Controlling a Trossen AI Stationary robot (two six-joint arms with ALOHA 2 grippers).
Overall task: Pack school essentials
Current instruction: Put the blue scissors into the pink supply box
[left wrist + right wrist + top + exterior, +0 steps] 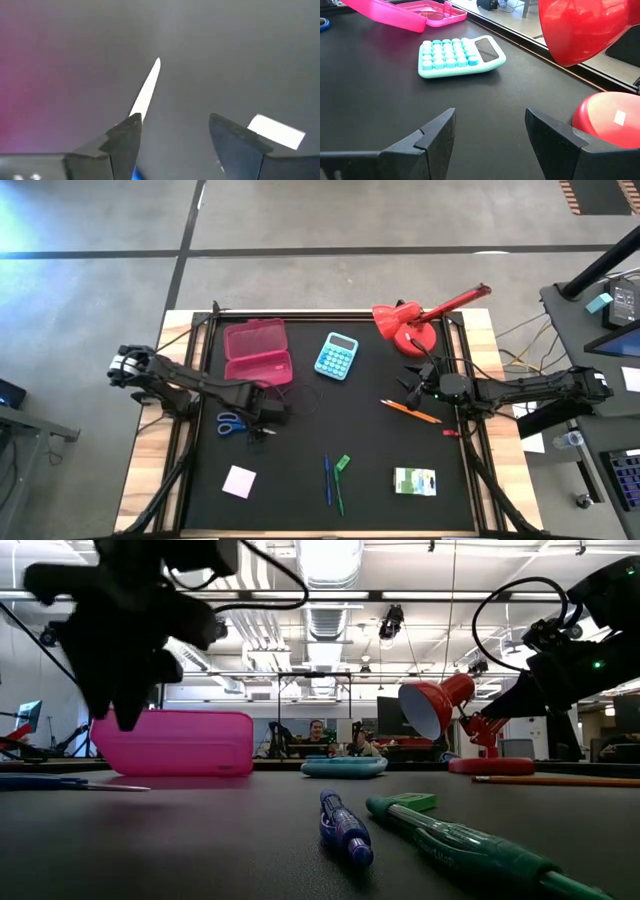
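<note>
Blue-handled scissors (232,422) lie beneath the left gripper (262,418) (jaws spread, nothing held), so a careless descent could skid them away.

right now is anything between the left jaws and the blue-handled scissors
Nothing visible is. The left gripper hangs with open jaws just above the blue-handled scissors on the black mat, their blade showing between its fingers. The open pink translucent plastic box sits behind, clear of them.
</note>
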